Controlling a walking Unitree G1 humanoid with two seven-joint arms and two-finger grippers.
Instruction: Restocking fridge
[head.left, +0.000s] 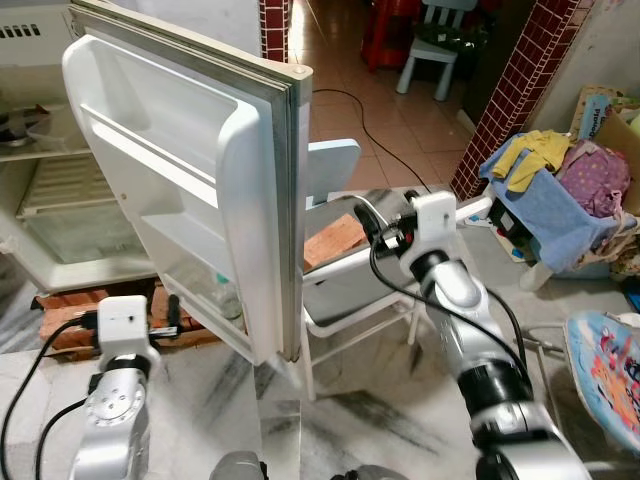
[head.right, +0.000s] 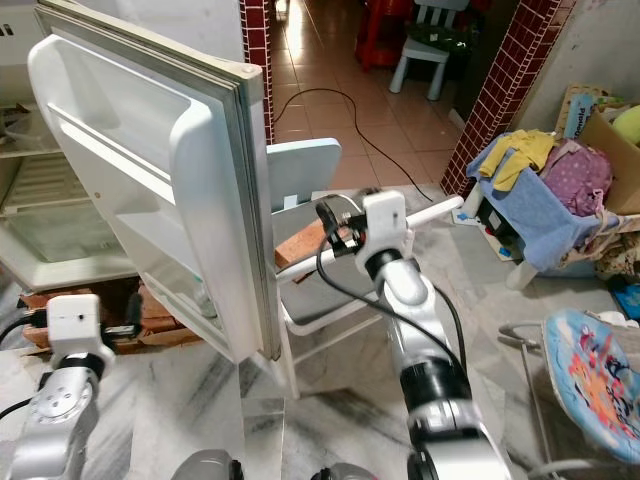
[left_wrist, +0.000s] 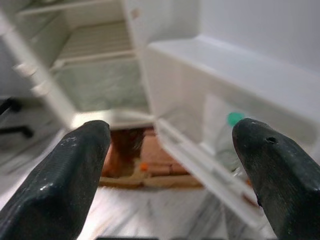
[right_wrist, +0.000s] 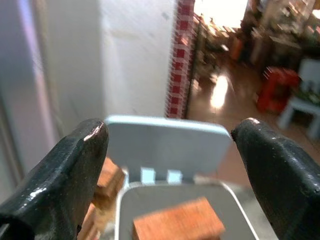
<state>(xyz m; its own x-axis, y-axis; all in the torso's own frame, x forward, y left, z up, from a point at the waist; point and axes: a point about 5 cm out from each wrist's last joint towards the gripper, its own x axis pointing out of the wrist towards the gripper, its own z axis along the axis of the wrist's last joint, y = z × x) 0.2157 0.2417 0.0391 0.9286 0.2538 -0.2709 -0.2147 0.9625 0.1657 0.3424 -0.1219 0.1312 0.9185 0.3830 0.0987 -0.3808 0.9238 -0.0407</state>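
both grippers, left gripper (left_wrist: 170, 170) and right gripper (right_wrist: 175, 175), gape wide, fridge door (head.left: 200, 190) standing between them.

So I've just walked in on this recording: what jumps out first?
The open fridge door swings wide at the left, a green-capped bottle in its low shelf. The right gripper, open, points at a small chair with a brick on its seat. A laundry heap sits far right.
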